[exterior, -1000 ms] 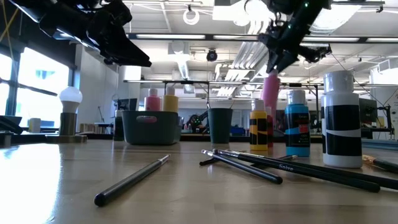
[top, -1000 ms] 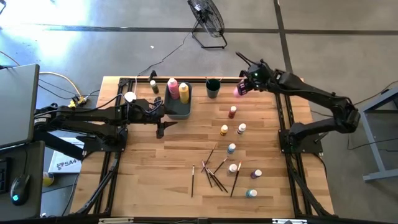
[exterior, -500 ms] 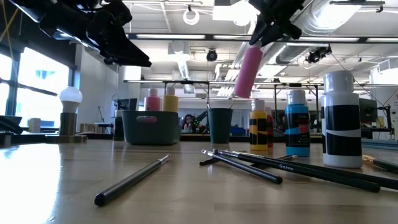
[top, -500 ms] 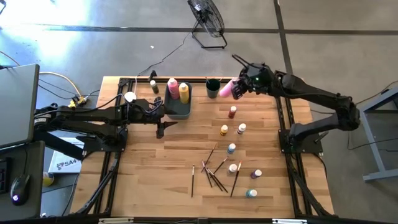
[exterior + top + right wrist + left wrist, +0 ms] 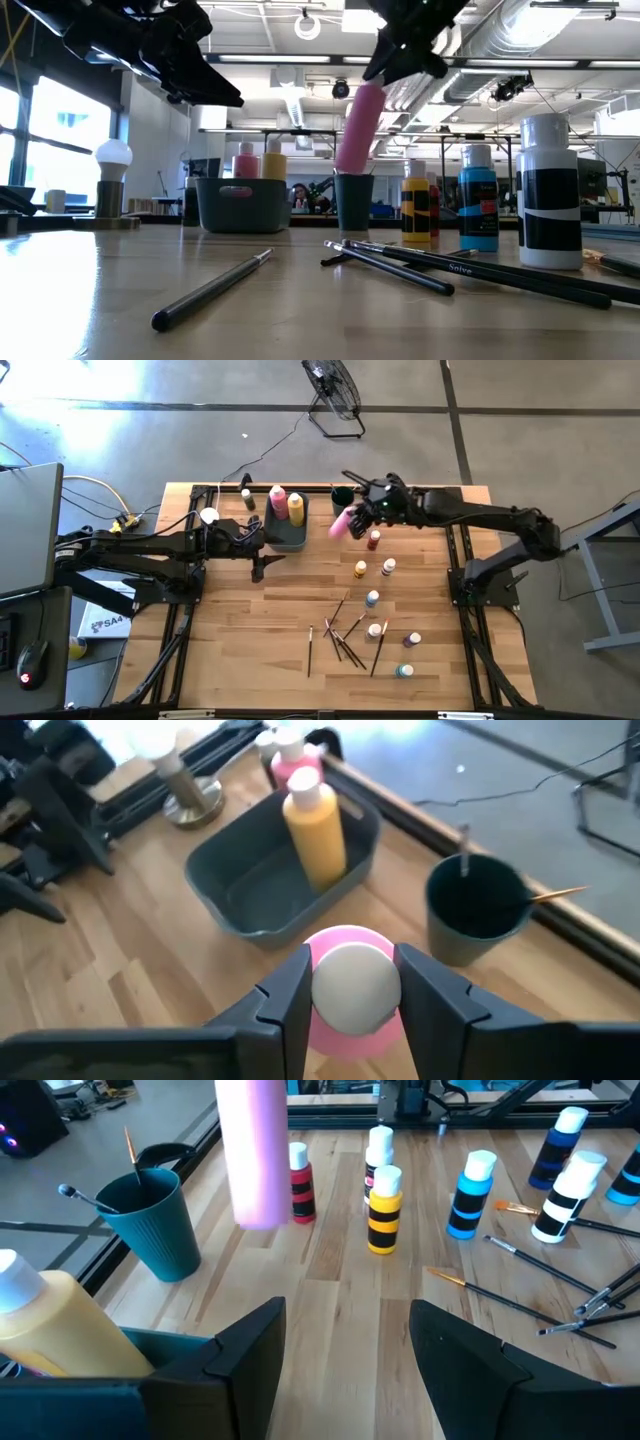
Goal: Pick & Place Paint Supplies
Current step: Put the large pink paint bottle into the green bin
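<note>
Wooden plank tabletop (image 5: pixel 250 620), cylindrical pink squeeze bottle (image 5: pixel 345 523) clamped by right gripper (image 5: pixel 362 510)

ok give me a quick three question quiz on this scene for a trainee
1. True or false: the right tool is shut on a pink squeeze bottle held above the table.
2. Which bottles stand in the grey bin? A) two blue ones B) a pink one and a yellow one C) none
3. Fill in: the dark cup beside the bin holds ____.

Key: 1 true; 2 B; 3 paintbrushes
</note>
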Action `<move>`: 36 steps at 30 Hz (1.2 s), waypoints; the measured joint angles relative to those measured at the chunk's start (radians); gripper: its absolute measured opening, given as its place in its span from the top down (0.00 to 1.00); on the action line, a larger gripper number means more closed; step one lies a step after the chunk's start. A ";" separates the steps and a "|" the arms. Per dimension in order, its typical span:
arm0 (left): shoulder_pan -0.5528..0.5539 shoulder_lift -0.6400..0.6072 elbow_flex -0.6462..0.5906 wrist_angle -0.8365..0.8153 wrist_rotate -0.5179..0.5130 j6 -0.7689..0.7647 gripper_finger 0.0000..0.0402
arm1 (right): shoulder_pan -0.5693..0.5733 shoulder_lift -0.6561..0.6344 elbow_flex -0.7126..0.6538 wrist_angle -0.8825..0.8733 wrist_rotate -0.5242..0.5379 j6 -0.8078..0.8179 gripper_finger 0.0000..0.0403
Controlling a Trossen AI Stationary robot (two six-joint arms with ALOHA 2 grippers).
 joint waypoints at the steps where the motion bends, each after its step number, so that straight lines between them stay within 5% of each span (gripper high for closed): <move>1: 0.000 0.000 0.000 0.000 0.000 0.000 0.47 | 0.000 0.013 0.000 0.004 -0.009 0.000 0.71; 15: 0.000 0.000 0.000 0.001 -0.031 0.000 0.47 | 0.001 0.150 0.001 0.085 -0.089 -0.001 0.70; 36: 0.000 0.000 0.000 0.000 -0.052 0.000 0.47 | 0.080 0.340 0.203 -0.022 -0.028 -0.107 0.70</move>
